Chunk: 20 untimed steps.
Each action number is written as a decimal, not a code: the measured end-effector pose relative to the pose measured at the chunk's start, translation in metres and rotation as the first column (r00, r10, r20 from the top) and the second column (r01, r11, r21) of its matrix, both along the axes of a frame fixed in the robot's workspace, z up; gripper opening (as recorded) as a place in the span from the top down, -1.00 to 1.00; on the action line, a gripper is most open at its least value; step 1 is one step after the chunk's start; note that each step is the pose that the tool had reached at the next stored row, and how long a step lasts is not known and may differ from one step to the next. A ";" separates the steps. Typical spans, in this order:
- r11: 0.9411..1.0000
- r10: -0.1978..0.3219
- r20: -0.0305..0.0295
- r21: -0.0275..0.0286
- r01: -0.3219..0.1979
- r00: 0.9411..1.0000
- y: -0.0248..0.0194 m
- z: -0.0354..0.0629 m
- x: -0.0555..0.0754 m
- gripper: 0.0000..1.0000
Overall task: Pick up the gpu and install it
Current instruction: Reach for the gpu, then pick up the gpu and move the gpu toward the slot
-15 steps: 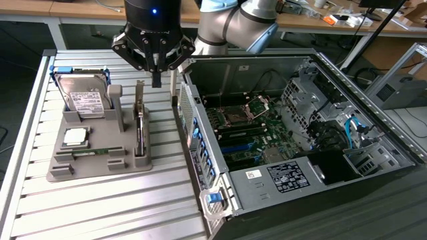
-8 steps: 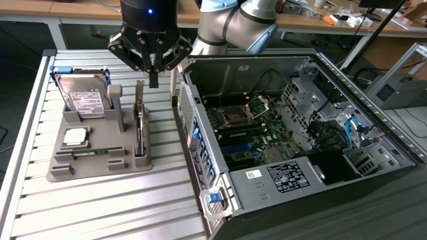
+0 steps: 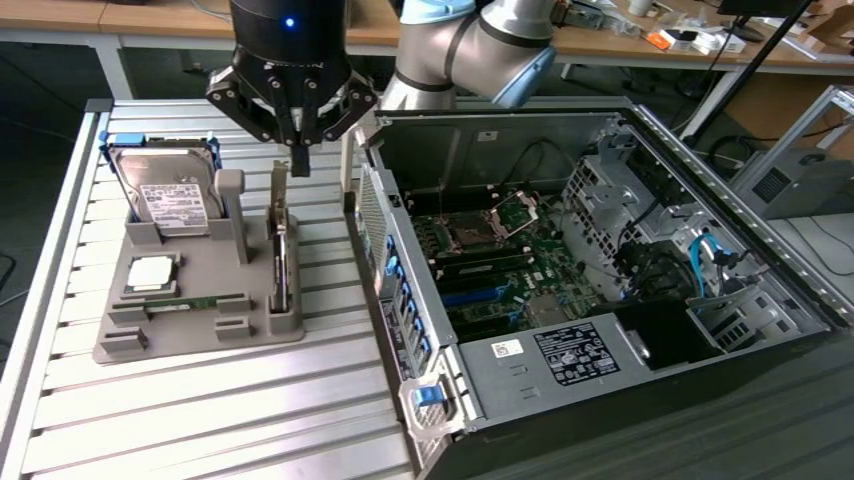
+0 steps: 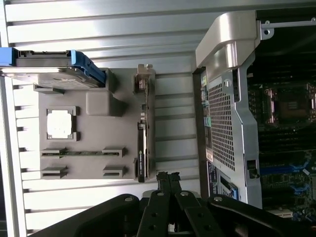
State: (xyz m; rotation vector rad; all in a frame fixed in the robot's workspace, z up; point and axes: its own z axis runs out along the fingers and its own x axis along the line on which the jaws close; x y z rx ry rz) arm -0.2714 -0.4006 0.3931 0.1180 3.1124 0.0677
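The gpu (image 3: 280, 245) stands on its edge in a slot of the grey holder (image 3: 187, 325), its silver bracket at the far end. In the wrist view the gpu (image 4: 143, 140) appears edge-on as a thin dark strip on the holder (image 4: 98, 131). My gripper (image 3: 300, 160) hangs a little above the card's far end, apart from it. Its black fingers are pressed together, shut on nothing. In the wrist view the gripper (image 4: 168, 178) points toward the near end of the card.
The holder also carries a silver hard drive (image 3: 167, 195), a square processor (image 3: 150, 272) and a green memory stick (image 3: 194, 302). The open computer case (image 3: 400, 290) lies at the exterior view's right, motherboard (image 3: 494, 270) exposed. Everything rests on a ribbed metal table (image 3: 200, 420).
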 end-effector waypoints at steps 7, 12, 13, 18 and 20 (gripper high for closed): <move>1.000 0.000 0.000 0.000 0.000 1.000 0.0000 0.0000 -0.004 0.79; 1.000 0.000 0.000 0.000 0.000 1.000 0.0000 0.0000 -0.004 0.79; 1.000 0.000 0.000 0.000 0.000 1.000 0.0000 0.0000 -0.004 0.79; 1.000 0.000 0.000 0.000 0.000 1.000 0.0000 0.0000 -0.004 0.77; 1.000 0.000 0.000 0.000 0.000 1.000 0.0000 0.0000 -0.004 0.66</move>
